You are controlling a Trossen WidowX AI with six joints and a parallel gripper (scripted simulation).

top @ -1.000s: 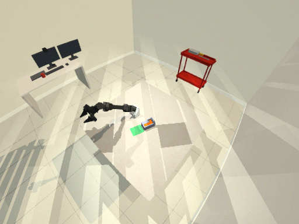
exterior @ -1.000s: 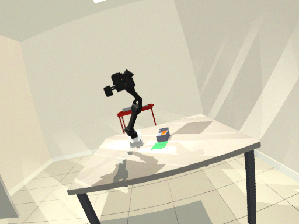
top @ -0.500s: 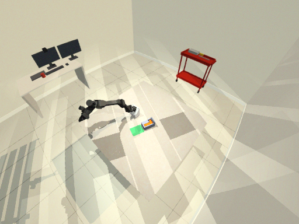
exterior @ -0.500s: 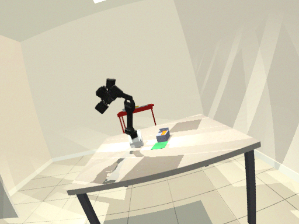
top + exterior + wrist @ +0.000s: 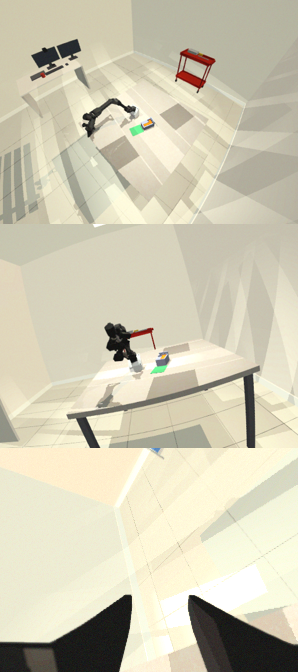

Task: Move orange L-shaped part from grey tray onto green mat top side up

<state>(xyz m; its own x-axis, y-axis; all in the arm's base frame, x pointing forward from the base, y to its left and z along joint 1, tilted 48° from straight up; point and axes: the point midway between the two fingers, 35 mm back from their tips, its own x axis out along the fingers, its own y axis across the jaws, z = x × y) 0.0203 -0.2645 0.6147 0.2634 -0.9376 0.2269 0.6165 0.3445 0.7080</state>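
The orange L-shaped part [image 5: 148,123] [image 5: 164,356] lies in the pocket of the grey tray [image 5: 143,126] [image 5: 160,362] on the table top. The green mat [image 5: 136,130] [image 5: 159,370] lies right beside the tray, on the arm's side. My gripper [image 5: 136,112] [image 5: 136,367] is held high above the table, left of the tray and behind the mat, apart from both. In the wrist view the two dark fingers stand partly apart with nothing between them; that view shows only floor and wall, not the tray or the part.
A red cart [image 5: 195,68] [image 5: 142,331] stands by the far wall. A white desk [image 5: 52,76] with two monitors stands at the left wall. The table's front edge [image 5: 163,397] lies well clear of the tray.
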